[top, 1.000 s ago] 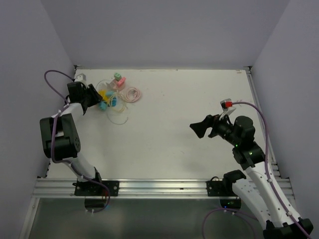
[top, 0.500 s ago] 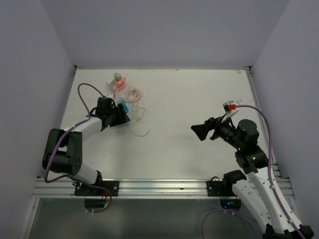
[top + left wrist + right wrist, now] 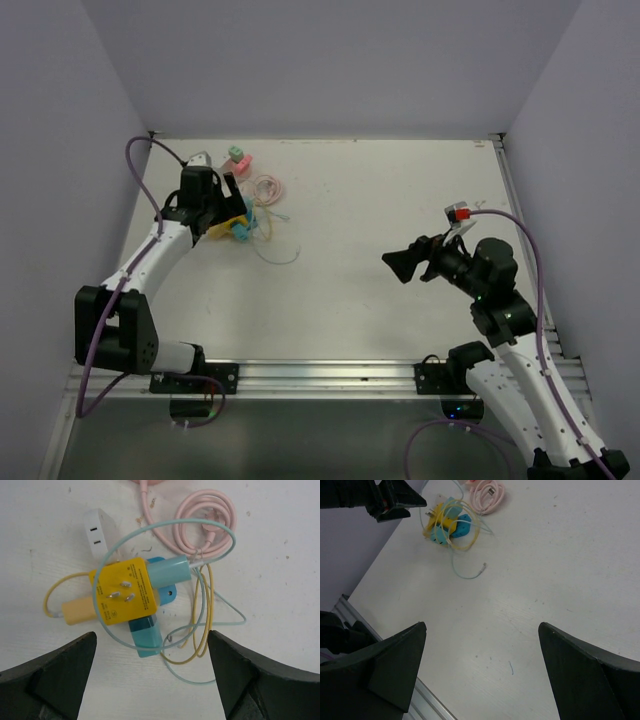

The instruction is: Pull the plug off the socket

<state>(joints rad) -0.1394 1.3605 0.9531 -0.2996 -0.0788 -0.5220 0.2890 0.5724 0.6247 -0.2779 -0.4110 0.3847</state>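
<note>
A yellow socket block [image 3: 122, 594] lies on the table with its three prongs facing up. A teal plug [image 3: 170, 570] sticks into its right side, a yellow plug [image 3: 77, 611] into its left, and a blue block [image 3: 146, 636] sits against its lower edge. Thin teal and yellow cables loop around them. My left gripper [image 3: 152, 680] hovers over this cluster [image 3: 238, 224], open wide and holding nothing. My right gripper [image 3: 405, 262] stands open above the table's right half, far from the cluster [image 3: 446, 526].
A white adapter [image 3: 100, 532] and a coiled pink cable [image 3: 205, 522] lie just beyond the cluster. A small green and pink piece [image 3: 238, 157] sits near the back wall. The left wall runs close to the left arm.
The left gripper has opened wide and risen, leaving the cluster on the table to the right of where it lay. The right arm has barely moved.
</note>
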